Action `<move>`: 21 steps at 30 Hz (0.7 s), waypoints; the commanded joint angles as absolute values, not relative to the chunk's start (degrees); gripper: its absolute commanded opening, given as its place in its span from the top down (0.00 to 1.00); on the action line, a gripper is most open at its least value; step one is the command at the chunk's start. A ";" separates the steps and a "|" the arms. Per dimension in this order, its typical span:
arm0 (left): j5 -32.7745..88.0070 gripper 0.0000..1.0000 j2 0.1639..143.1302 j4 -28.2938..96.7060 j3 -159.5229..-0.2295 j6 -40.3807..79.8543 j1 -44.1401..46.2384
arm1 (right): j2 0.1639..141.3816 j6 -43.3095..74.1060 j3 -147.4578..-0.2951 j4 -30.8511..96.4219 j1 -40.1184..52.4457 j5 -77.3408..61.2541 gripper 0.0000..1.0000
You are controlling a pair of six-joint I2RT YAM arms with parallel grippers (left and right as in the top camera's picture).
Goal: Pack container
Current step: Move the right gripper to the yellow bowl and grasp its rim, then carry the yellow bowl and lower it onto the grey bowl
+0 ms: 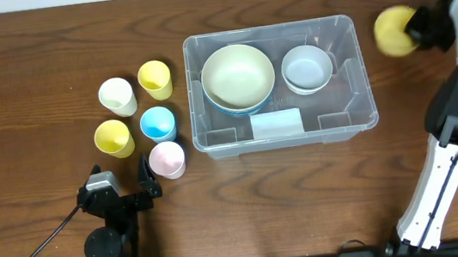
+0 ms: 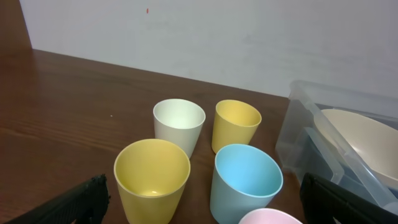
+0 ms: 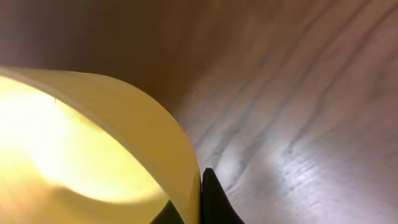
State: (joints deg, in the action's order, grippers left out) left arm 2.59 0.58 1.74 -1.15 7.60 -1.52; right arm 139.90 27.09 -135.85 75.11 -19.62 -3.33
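Container (image 1: 347, 89) holding cream bowl (image 1: 237, 74), white bowl (image 1: 307, 68), yellow vessel (image 1: 391, 32) in right end effector (image 1: 411, 28)

Overhead view: the yellow item (image 1: 394, 32) at the right gripper (image 1: 415, 28) is blurred. Right wrist view: the same item is out of focus and cut off at the left and bottom edges. Left wrist view: the pink cup (image 2: 271, 218) and the container (image 2: 298, 118) are cut off; only the fingertips (image 2: 78, 202) of the left gripper (image 2: 202, 194) show.

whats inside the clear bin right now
The container holds a large cream bowl and a small white bowl. A blue rim shows under the large one; anything else beneath is covered.
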 commanded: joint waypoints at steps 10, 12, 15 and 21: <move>1.43 0.02 0.23 4.03 -0.23 7.11 -1.91 | 118.72 14.50 -148.29 79.75 -4.38 -15.49 0.96; 1.43 0.02 0.23 4.03 -0.23 7.11 -1.91 | 119.11 14.50 -148.05 81.76 -0.43 -11.44 0.96; 1.43 0.02 0.23 4.03 -0.23 7.11 -1.91 | 120.55 14.50 -146.32 84.18 4.40 -7.62 0.96; 1.43 0.02 0.23 4.03 -0.23 7.11 -1.91 | 122.56 18.22 -137.12 83.64 8.54 -1.93 0.98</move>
